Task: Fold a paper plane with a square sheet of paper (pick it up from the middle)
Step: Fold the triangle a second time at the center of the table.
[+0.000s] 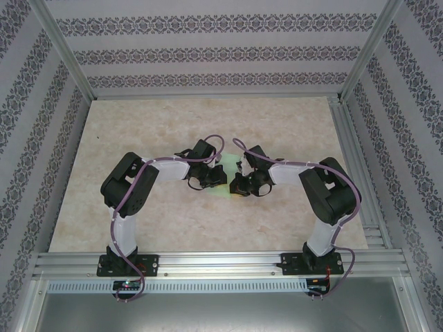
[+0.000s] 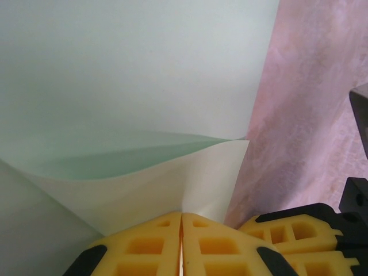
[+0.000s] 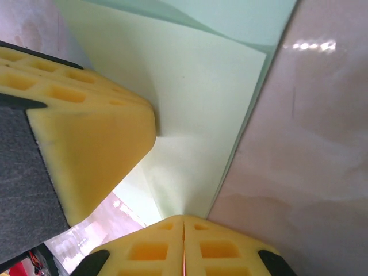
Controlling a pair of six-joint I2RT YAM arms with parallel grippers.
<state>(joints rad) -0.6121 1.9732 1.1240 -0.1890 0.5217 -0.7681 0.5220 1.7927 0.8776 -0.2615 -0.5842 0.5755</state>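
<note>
Left gripper (image 2: 181, 223) pinches the square sheet of paper (image 2: 132, 86) from 9 o'clock at the centre of the table (image 1: 138, 138). Right gripper (image 3: 184, 224) pinches from 3 o'clock. Both are clamped tight, likely to raise a flap for folding.

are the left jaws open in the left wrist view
No, the left gripper has its yellow jaws pressed together, pinching a curled-up edge of the pale green paper sheet.

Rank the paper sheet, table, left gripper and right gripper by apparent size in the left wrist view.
1. square sheet of paper
2. table
3. left gripper and right gripper: both cropped by the frame and look alike, so unranked.
</note>
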